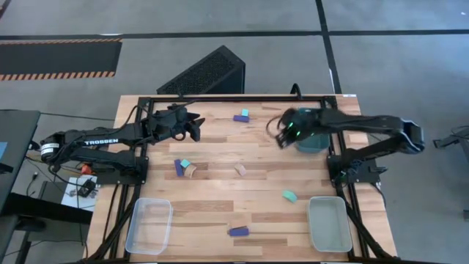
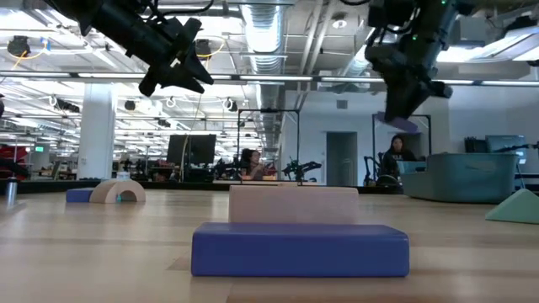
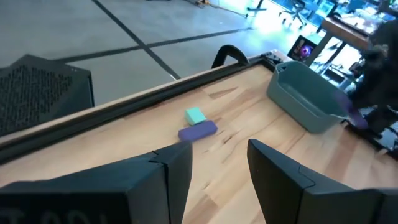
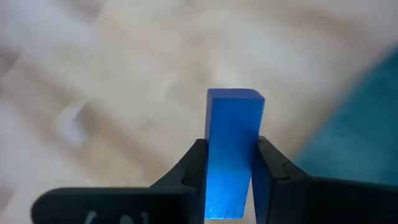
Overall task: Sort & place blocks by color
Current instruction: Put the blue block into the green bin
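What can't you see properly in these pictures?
- Inside the dark teal tray: in the high view the right arm covers it; in the low view its wall hides it.
- The table under the blue block: blurred in the right wrist view.
- Blocks behind the blue bar: it fills the front of the low view.
- The rear parts of the left gripper's fingers: cut off by the left wrist view's edge.

A wooden table [image 1: 220, 209] is carrying three trays: clear [image 1: 149, 225], grey [image 1: 329, 223], teal [image 1: 311, 139]. Scattered blocks [image 1: 241, 116] are lying across it.
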Available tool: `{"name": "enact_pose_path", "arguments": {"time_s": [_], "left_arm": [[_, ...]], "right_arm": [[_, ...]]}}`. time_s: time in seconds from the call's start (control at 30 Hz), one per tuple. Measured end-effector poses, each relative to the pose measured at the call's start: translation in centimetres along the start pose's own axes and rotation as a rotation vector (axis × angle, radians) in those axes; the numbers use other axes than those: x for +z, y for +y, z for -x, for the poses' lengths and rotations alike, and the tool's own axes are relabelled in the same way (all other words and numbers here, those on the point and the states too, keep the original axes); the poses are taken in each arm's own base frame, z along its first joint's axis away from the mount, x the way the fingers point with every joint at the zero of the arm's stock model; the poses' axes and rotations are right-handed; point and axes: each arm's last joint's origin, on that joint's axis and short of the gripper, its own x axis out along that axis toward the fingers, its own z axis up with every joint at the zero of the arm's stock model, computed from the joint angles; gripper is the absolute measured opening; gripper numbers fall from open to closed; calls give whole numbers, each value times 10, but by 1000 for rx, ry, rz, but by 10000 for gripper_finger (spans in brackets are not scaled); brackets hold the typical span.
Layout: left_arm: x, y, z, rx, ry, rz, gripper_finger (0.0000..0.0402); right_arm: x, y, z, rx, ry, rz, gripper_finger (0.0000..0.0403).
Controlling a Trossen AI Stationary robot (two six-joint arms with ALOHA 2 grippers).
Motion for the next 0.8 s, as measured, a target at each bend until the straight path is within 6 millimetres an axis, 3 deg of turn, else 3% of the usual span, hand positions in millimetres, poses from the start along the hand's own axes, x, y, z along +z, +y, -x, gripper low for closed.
{"name": "enact_pose_path", "arguments": {"time_s": [0.2, 0.4, 0.8], "left_arm": [[0, 0, 0, 0, 0, 22, 144], [-1, 1, 0, 23, -3, 29, 144], [-4, 3, 0, 70, 19, 44, 144]], "right_arm": [[16, -45, 4, -216, -34, -47, 75], [11, -76, -29, -341, 92, -96, 76], [-4, -96, -81, -396, 266, -145, 79]]}}
